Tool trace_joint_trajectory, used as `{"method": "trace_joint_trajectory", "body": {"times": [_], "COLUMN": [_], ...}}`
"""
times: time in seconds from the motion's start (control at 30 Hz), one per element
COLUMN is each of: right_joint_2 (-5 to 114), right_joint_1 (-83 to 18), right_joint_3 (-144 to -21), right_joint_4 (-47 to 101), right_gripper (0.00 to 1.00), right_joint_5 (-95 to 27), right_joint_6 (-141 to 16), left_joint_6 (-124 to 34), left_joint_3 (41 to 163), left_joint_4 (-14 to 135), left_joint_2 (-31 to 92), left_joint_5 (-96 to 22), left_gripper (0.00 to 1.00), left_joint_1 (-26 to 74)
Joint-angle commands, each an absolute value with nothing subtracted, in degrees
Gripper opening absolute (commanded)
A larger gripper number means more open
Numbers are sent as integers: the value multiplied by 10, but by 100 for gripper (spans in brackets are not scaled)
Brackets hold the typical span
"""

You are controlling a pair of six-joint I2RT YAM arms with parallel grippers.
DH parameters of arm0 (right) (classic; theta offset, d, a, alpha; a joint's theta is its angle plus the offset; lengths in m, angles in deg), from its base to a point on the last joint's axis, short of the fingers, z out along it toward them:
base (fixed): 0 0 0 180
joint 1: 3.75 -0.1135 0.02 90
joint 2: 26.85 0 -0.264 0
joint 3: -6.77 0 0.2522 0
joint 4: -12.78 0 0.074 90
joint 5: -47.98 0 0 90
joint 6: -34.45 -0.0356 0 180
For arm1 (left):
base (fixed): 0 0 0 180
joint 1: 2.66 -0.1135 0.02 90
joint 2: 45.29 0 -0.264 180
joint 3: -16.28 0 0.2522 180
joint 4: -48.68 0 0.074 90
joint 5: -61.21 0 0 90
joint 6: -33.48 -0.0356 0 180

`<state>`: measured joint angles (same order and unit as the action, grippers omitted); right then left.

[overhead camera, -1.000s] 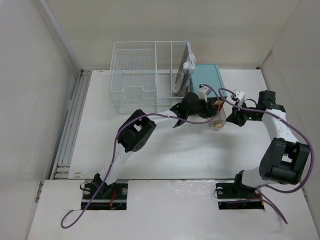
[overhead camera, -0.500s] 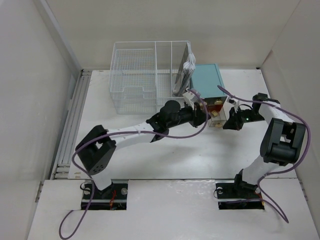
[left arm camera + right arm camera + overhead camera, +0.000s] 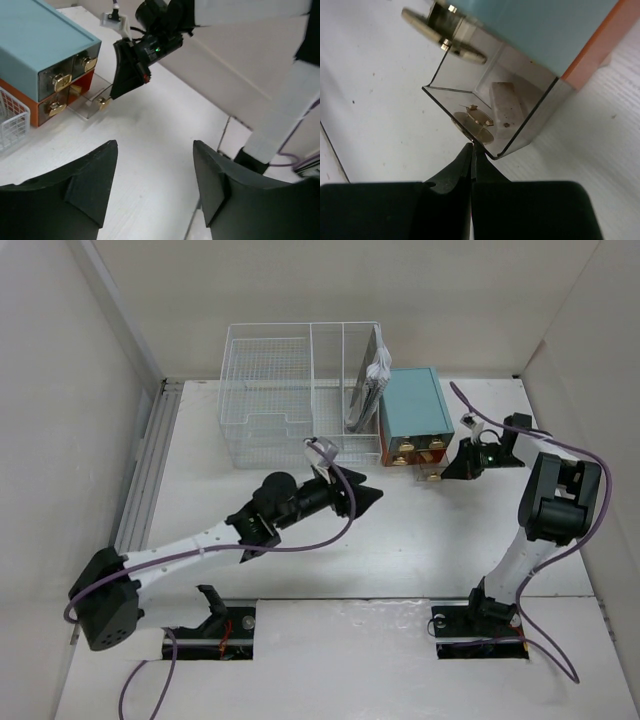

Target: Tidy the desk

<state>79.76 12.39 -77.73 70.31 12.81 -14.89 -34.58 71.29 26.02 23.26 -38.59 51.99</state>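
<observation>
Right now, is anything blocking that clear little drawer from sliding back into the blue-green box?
Nothing visible does. The clear drawer sticks out of the teal box, a small pale block lying inside it. The right arm's shut jaws are at its front edge; the left arm's open jaws hang apart, over the desk.

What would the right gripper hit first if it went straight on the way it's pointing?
The front wall of the pulled-out clear drawer, beside its gold knob. The shut right gripper has its tips right at that wall; I can't tell if they touch it.
</observation>
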Motion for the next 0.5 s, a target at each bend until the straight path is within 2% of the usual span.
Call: {"method": "trace_joint_trajectory", "body": {"times": [0.0, 0.2, 0.47], "right_joint_2": [814, 851, 880], "right_joint_1": [117, 101, 72], "right_joint_3": [-813, -855, -887], "right_joint_4": [635, 586, 538], "right_gripper": [0, 0, 0], "right_joint_5": [174, 163, 142], "right_joint_6": [-227, -287, -345], "left_joint_6": [-341, -315, -297], "left_joint_3": [684, 627, 587], "left_joint_4": [257, 263, 268], "left_joint_2": [183, 147, 114], "left_joint_5": [-364, -364, -354], "left_gripper": [60, 81, 85], "left_joint_1": [521, 521, 521]}}
